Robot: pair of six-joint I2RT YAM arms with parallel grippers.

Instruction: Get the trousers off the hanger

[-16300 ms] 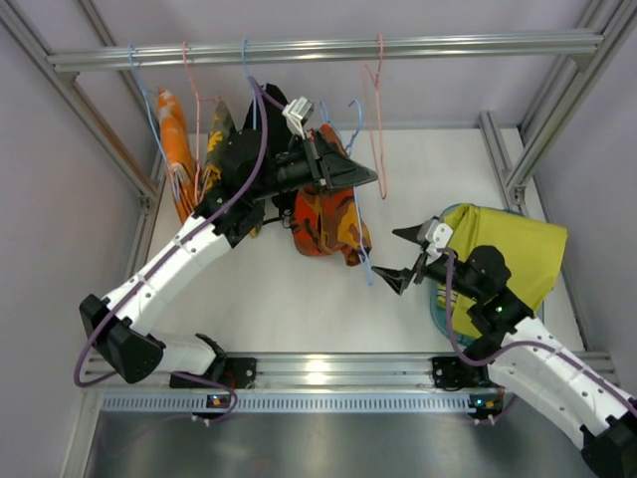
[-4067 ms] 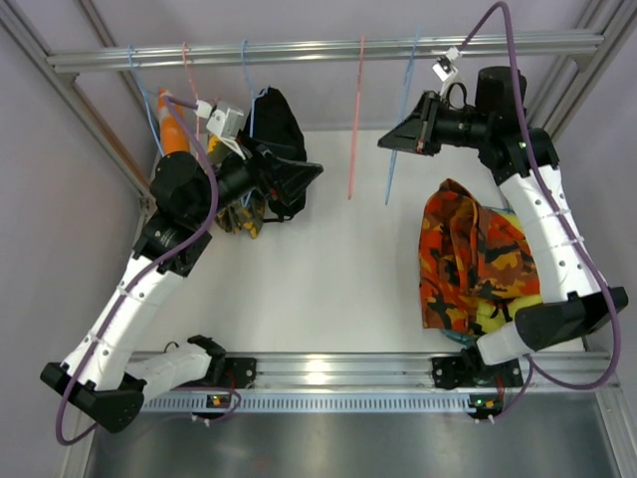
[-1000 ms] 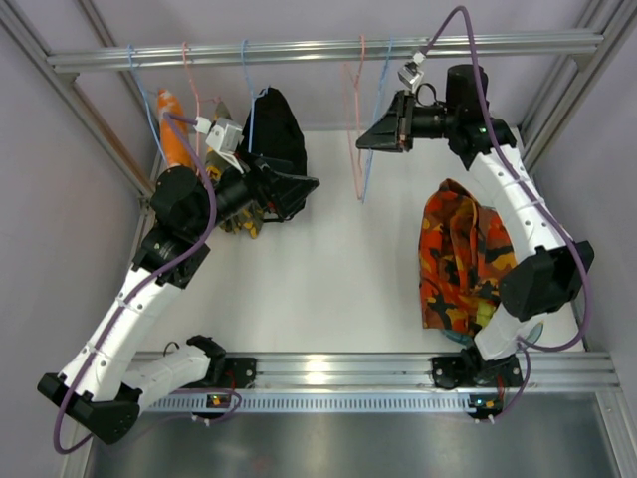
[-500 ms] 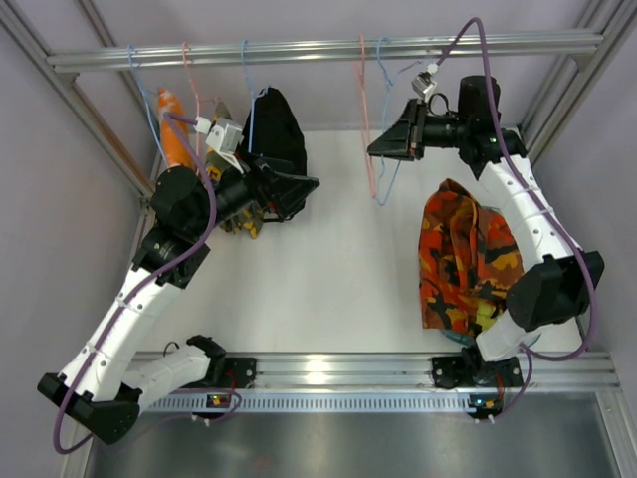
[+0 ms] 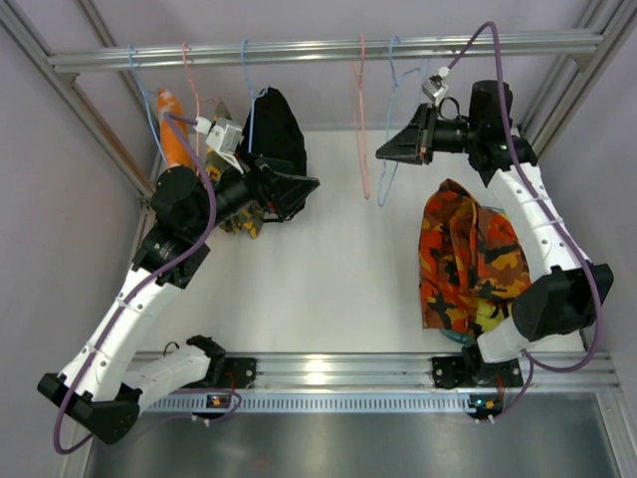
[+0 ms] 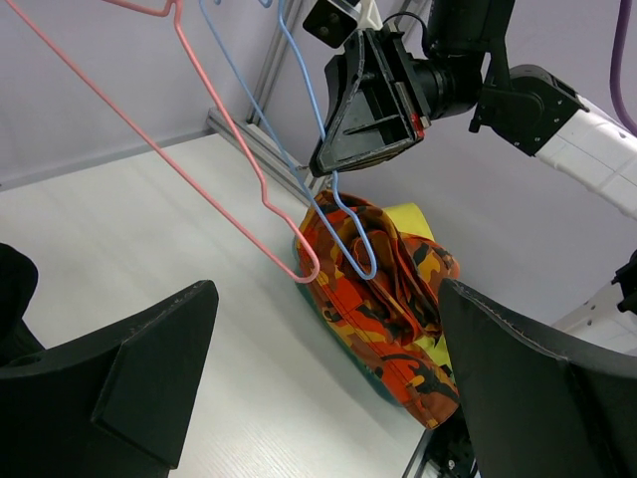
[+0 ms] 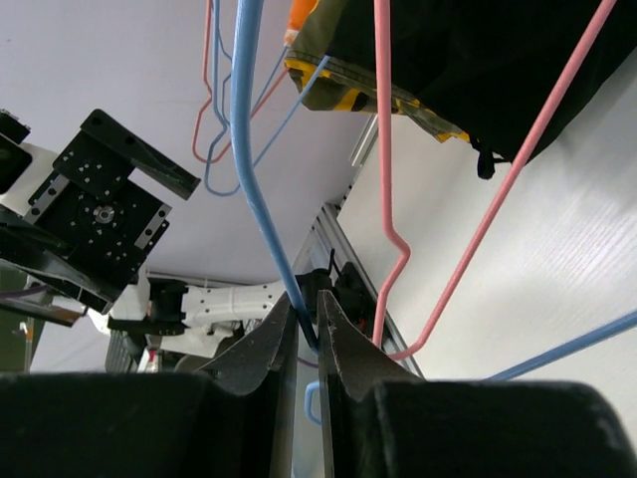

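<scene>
My right gripper is shut on the wire of an empty blue hanger that hangs from the top rail; the wire runs down between the jaws of that gripper. An empty pink hanger hangs just left of it. Orange camouflage trousers lie heaped at the right, off any hanger. Black trousers hang on another blue hanger at the left. My left gripper stands wide open beside them with nothing between its fingers.
An orange garment and an olive patterned one hang at the far left of the rail. A yellow-green cloth lies under the camouflage trousers. Frame posts stand at the right and left.
My right gripper has risen and moved across to the blue hanger, and its jaws have closed on the wire. The left arm has moved across and its gripper has opened wide.
</scene>
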